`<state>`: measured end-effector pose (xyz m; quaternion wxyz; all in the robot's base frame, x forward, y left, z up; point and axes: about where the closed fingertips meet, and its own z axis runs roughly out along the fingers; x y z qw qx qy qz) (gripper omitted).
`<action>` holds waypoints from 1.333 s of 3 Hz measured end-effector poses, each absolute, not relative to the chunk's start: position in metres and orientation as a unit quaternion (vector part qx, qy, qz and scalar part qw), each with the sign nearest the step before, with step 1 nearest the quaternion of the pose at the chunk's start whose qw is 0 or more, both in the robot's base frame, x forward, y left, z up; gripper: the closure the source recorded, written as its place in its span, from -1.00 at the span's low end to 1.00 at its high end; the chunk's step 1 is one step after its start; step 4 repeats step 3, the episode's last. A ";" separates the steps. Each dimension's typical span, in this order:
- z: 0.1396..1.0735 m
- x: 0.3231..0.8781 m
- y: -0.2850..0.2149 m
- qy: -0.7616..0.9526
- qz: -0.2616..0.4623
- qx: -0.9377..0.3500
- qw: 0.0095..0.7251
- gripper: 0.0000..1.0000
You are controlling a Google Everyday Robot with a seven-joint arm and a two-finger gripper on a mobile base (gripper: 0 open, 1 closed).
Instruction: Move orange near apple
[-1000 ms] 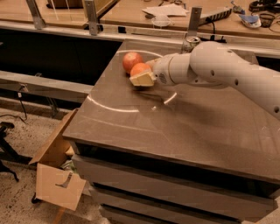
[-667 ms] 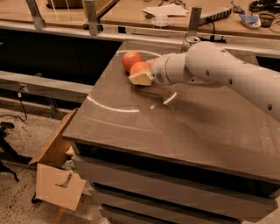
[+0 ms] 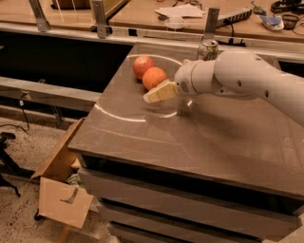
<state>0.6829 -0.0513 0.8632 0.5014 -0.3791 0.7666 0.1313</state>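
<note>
The orange rests on the grey table at its far left part, touching or almost touching the reddish-pink apple, which lies just behind and left of it. My gripper, cream-coloured at the end of the white arm, hovers just in front and to the right of the orange, close to it but not around it. The orange shows whole and nothing holds it.
A drinks can stands at the table's back edge behind the arm. A raised counter with papers, cables and metal posts runs behind. An open cardboard box lies on the floor at the table's left front.
The gripper, which covered part of the orange beside the apple, has drawn back a little toward the front right. The orange now shows whole on the table.
</note>
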 end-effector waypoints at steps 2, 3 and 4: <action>0.889 0.646 -0.160 0.788 0.078 -0.327 0.516 -1.00; 0.892 0.641 -0.175 0.792 0.070 -0.319 0.516 -1.00; 0.892 0.641 -0.175 0.792 0.070 -0.319 0.516 -1.00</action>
